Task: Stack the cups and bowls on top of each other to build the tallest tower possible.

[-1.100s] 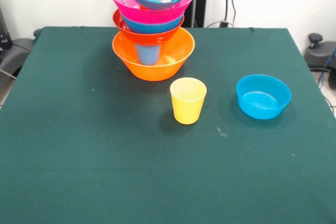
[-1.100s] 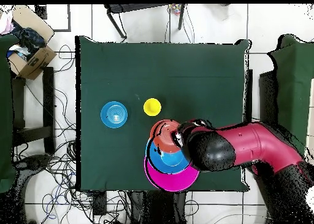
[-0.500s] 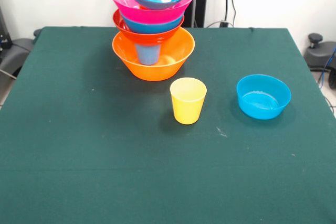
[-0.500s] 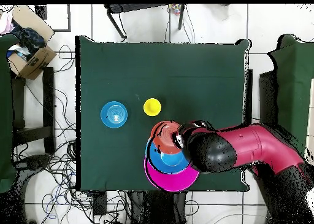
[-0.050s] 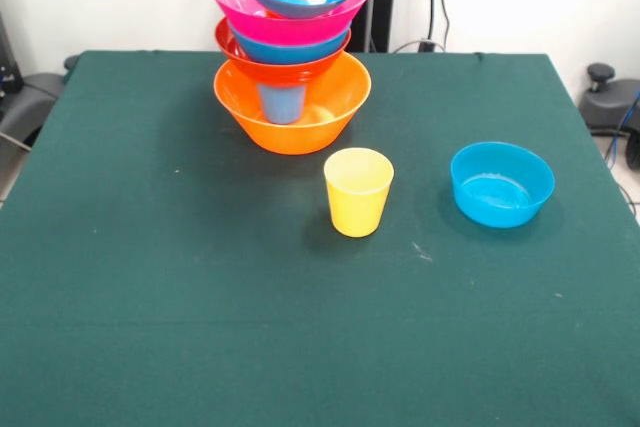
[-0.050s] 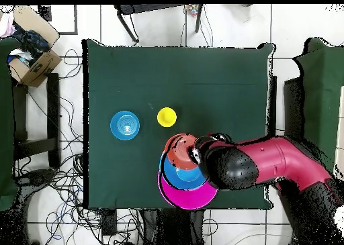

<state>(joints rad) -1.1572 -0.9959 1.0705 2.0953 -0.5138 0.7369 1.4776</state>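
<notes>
1. Table (image 5: 150, 327): dark green cloth, bears everything listed.

2. Arm (image 6: 282, 165): red and black, seen from overhead reaching in from 3 o'clock, its wrist over the pile. Gripper: only a thin dark piece shows at the pile's top rim in the front view; it is clenched.

3. Tower (image 5: 290, 42): stands at 12 o'clock on the table in the front view. Base is the big orange bowl (image 5: 292, 117) with a blue cup (image 5: 282, 102) upright inside it; above sit a red-orange bowl (image 5: 270, 69), a blue bowl, the big pink bowl (image 5: 285, 17), another blue bowl and an orange-red one at the top, cut by the picture edge. The upper bowls sit off-centre over the base.

4. Small blue bowl (image 5: 502, 183): loose, at 3 o'clock of the table's middle, well apart from the pile.

5. Yellow cup (image 5: 358, 191): loose, upright, near the base bowl at its 5 o'clock.

Handling note, step in hand judged as seating the topmost piece: let go only once it rests level, then lift straight up, since a sideways pull could tip the leaning upper bowls.
</notes>
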